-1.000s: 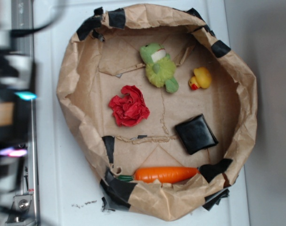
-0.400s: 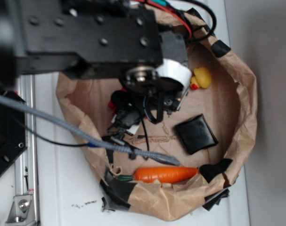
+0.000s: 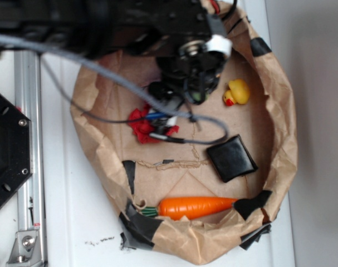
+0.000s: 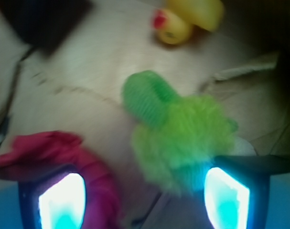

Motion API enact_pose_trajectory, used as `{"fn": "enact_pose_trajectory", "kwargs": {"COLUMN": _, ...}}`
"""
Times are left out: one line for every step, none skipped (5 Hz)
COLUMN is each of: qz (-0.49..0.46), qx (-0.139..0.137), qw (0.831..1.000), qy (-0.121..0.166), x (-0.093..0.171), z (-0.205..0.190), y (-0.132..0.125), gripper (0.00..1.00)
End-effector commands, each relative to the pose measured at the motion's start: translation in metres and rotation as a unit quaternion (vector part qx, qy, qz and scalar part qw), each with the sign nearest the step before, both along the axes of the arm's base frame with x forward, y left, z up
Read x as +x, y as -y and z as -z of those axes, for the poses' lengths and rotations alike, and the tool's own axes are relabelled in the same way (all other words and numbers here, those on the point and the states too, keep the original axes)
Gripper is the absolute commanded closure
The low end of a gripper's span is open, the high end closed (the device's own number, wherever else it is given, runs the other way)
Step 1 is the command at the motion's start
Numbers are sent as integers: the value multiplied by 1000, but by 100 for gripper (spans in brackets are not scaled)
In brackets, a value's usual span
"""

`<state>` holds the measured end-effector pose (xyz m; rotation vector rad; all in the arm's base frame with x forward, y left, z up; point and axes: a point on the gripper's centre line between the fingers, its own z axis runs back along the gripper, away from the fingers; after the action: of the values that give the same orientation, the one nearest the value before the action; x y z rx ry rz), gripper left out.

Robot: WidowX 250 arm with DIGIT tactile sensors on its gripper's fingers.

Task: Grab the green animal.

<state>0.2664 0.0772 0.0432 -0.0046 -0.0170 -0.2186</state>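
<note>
A crumpled brown paper basin (image 3: pixel 280 117) sits on the white table (image 3: pixel 63 222). The black robot arm (image 3: pixel 130 22) reaches over its upper part, cables trailing across a red cloth (image 3: pixel 140 125). Right of the arm's end sits a yellow duck (image 3: pixel 237 92). Below the duck lies a black square pad (image 3: pixel 231 158), and below that an orange carrot (image 3: pixel 194 207) along the basin's lower wall.

Green animal (image 4: pixel 183 138): fuzzy lime plush body, ribbed darker-green cloth foot. Duck (image 3: pixel 237 92): smooth yellow rubber, slight sheen. Carrot (image 3: pixel 194 207): glossy orange plastic. Basket (image 3: pixel 280 144): crumpled matt brown paper, patched with black tape. Red rag (image 3: pixel 142 127): soft crumpled cloth. Black pad (image 3: pixel 231 158): smooth, faintly shiny. Table (image 3: pixel 74 222): smooth white.
</note>
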Motion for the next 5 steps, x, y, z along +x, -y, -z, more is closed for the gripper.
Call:
{"fn": "enact_pose_trajectory", "kwargs": {"qz": 58, "qx": -4, "qw": 998, "qy": 22, "x": 24, "z": 5, "y": 0, "gripper": 0}}
{"fn": "enact_pose_trajectory", "kwargs": {"qz": 91, "qx": -4, "qw": 996, "qy": 23, "x": 27, "z": 10, "y": 1, "gripper": 0}}
{"fn": "enact_pose_trajectory", "kwargs": {"qz": 87, "qx": 10, "qw": 996, "qy": 26, "x": 26, "z": 10, "y": -8, "gripper": 100}}
{"fn": "enact_pose_trajectory", "kwargs": {"qz": 81, "qx": 18, "qw": 996, "qy": 28, "x": 23, "z": 4, "y": -11, "gripper": 100}}
{"fn": "enact_pose_trajectory", "kwargs": {"qz": 85, "qx": 10, "qw": 996, "qy": 19, "x": 19, "z": -46, "y": 12, "gripper": 100}}
